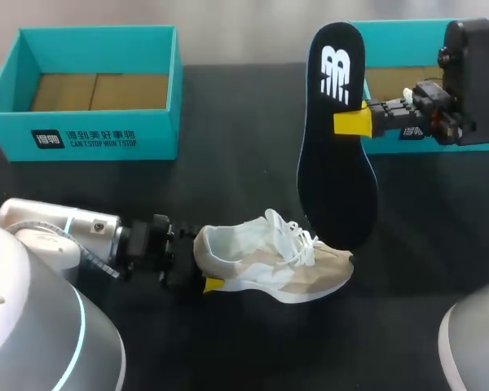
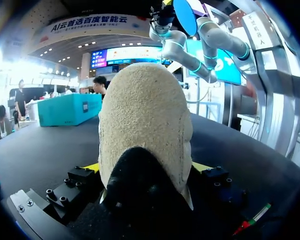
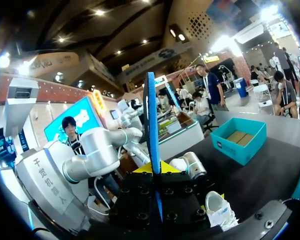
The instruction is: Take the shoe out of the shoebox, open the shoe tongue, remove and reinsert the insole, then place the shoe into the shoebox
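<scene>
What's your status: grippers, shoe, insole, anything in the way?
Left gripper shut on shoe heel, shoe on table. Right gripper shut on insole, upright, out of shoe. Nothing seen in the way.

Room above shoe left free; insole held upright near toe. Open left shoebox well apart; right shoebox partly screened by right arm.

2 silver arms, black screw-studded grippers, yellow fingertips
</scene>
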{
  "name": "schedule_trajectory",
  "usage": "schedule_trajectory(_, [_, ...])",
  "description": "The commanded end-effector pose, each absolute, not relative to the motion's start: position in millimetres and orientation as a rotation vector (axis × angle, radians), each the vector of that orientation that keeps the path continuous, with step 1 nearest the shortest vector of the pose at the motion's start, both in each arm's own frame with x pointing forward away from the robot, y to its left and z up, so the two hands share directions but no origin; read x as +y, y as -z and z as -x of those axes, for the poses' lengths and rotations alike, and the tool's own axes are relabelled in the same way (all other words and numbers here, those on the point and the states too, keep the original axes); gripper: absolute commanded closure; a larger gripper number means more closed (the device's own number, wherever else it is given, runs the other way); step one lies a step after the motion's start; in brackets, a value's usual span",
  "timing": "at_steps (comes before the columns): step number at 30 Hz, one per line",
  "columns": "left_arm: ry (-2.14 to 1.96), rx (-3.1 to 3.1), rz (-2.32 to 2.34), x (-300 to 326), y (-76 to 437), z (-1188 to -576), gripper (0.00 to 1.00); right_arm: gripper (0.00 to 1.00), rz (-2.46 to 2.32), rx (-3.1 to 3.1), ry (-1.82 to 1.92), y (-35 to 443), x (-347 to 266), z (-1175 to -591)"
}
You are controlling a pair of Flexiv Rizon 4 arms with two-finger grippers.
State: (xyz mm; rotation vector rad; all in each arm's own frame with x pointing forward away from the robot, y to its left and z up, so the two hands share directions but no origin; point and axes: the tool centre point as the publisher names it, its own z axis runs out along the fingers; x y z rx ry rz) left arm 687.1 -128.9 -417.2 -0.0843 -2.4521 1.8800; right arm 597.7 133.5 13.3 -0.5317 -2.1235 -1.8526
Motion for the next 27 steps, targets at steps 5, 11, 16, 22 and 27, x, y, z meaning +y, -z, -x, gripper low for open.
schedule_trajectory(5, [-1.718, -2.582, 0.131, -111, 407, -688, 0.00, 1.00, 0.527, -2.126, 1.842, -15, 137, -603])
schedule_trajectory(11, [-1.456, -2.790, 0.198, -100, 400, -688, 0.00, 1.00, 0.527, -2.126, 1.842, -15, 137, -603])
schedule_trajectory(16, [-1.413, -2.842, 0.210, -98, 397, -689, 0.00, 1.00, 0.527, -2.126, 1.842, -15, 137, -603])
schedule_trajectory(22, [-1.413, -2.842, 0.210, -98, 397, -689, 0.00, 1.00, 0.527, -2.126, 1.842, -15, 137, -603])
schedule_trajectory(27, [-1.413, -2.842, 0.210, -98, 397, -689, 0.00, 1.00, 0.527, -2.126, 1.842, -15, 137, -603])
